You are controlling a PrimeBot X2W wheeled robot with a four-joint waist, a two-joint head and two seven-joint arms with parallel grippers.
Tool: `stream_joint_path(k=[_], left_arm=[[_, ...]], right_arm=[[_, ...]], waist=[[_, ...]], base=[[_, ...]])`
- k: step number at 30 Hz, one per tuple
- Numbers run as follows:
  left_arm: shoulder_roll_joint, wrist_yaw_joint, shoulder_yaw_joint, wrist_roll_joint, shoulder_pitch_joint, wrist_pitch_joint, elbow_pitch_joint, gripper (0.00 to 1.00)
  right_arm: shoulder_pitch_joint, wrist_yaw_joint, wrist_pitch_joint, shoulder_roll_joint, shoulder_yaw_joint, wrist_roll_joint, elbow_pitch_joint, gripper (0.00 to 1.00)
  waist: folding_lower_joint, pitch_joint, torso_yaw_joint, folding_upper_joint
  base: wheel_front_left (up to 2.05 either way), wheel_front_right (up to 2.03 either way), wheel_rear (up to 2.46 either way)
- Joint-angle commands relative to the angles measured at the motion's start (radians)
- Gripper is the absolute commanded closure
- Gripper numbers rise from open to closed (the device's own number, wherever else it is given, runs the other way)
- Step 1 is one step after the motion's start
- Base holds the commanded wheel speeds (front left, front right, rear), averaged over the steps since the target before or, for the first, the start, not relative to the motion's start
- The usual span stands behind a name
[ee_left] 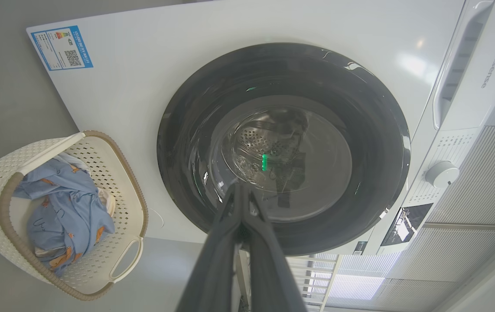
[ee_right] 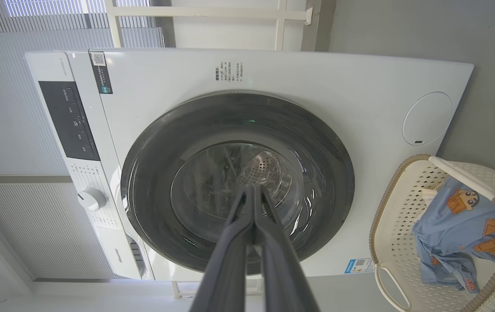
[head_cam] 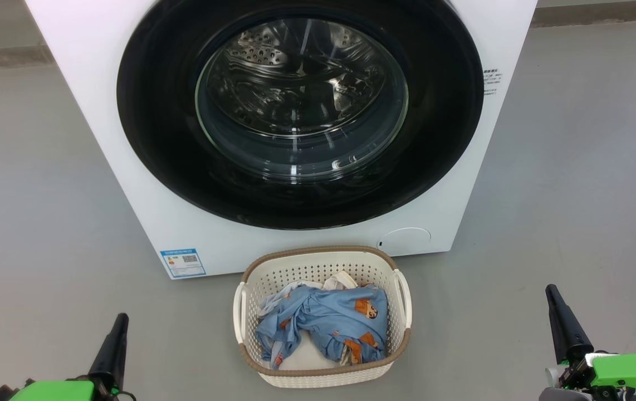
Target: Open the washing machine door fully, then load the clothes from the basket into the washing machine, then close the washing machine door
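The white washing machine [head_cam: 73, 83] stands ahead with its round black-rimmed door [head_cam: 145, 122] closed flat against the front; the steel drum shows through the glass. On the floor right before it sits the cream basket [head_cam: 318, 262], holding light-blue clothes [head_cam: 329, 320] with orange figures over a white piece. My left gripper [head_cam: 119, 318] is at the lower left and my right gripper [head_cam: 551, 291] at the lower right, both shut and empty, each well to the side of the basket. In the wrist views both finger pairs, left gripper [ee_left: 241, 187] and right gripper [ee_right: 252, 189], point at the door [ee_left: 178, 147] [ee_right: 152, 173].
Grey floor [head_cam: 34, 223] spreads on both sides of the machine and basket. A blue label [head_cam: 182, 262] sits at the machine's lower left corner, a round cover [head_cam: 405, 239] at its lower right. The control panel and dial [ee_right: 92, 199] lie along the machine's top.
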Motion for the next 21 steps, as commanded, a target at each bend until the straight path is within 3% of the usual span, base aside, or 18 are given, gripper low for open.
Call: stream_joint_path(k=[1,17,18,21], left_arm=[[0.012,-0.003,0.035,0.015,-0.042,0.005,-0.025,1.00],[0.011,-0.003,0.035,0.015,-0.042,0.006,-0.025,1.00],[0.000,0.000,0.000,0.000,0.000,0.000,0.000,0.00],[-0.010,0.000,-0.004,0.000,0.019,0.000,0.031,0.00]], right_arm=[[-0.042,-0.001,0.007,-0.002,0.024,-0.010,-0.025,1.00],[-0.042,-0.001,0.008,-0.002,0.023,-0.010,-0.024,1.00],[0.000,0.000,0.000,0.001,-0.001,0.000,0.000,0.00],[0.018,0.000,0.000,0.008,-0.001,0.001,0.034,0.00]], waist=[[0.0000,0.000,0.000,0.0000],[0.0000,0.000,0.000,0.0000],[0.0000,0.000,0.000,0.0000],[0.0000,0.000,0.000,0.0000]], base=[[0.00,0.00,0.00],[0.00,0.00,0.00],[0.00,0.00,0.00],[0.00,0.00,0.00]])
